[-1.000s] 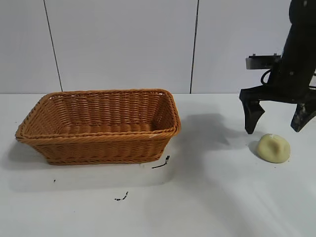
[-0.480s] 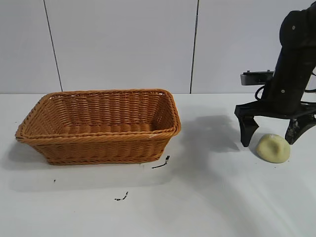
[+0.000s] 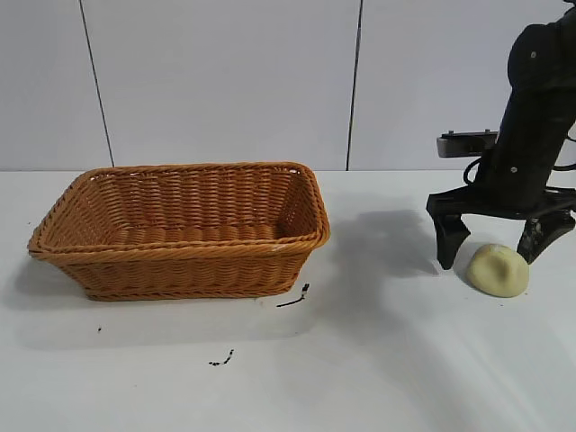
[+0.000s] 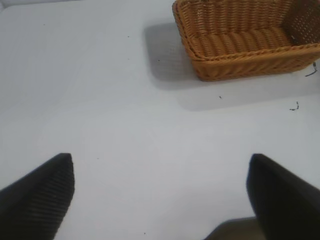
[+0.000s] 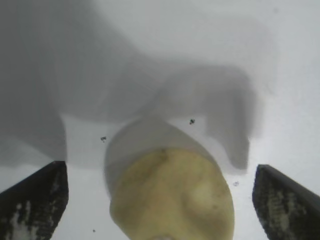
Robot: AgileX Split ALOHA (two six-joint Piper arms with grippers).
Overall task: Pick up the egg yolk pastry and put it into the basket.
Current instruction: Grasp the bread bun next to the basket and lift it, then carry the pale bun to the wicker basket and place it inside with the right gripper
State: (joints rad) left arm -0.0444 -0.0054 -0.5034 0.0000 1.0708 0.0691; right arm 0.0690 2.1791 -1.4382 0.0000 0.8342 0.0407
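Note:
The pale yellow egg yolk pastry (image 3: 498, 270) lies on the white table at the right. My right gripper (image 3: 493, 252) is low over it, open, with one finger on each side of the dome and a gap to both. The right wrist view shows the egg yolk pastry (image 5: 172, 195) between the two dark fingertips (image 5: 37, 202), untouched. The orange-brown wicker basket (image 3: 184, 243) stands at the left of the table with nothing visible inside. In the left wrist view my left gripper (image 4: 160, 197) hangs open over bare table, with the basket (image 4: 240, 62) farther off.
Small dark specks (image 3: 222, 359) and a short dark scrap (image 3: 295, 298) lie on the table in front of the basket. A wide stretch of table separates the basket from the pastry. A panelled white wall stands behind.
My right gripper has come down and shifted slightly left, from above the pastry to straddling it. The pastry and basket have not moved.

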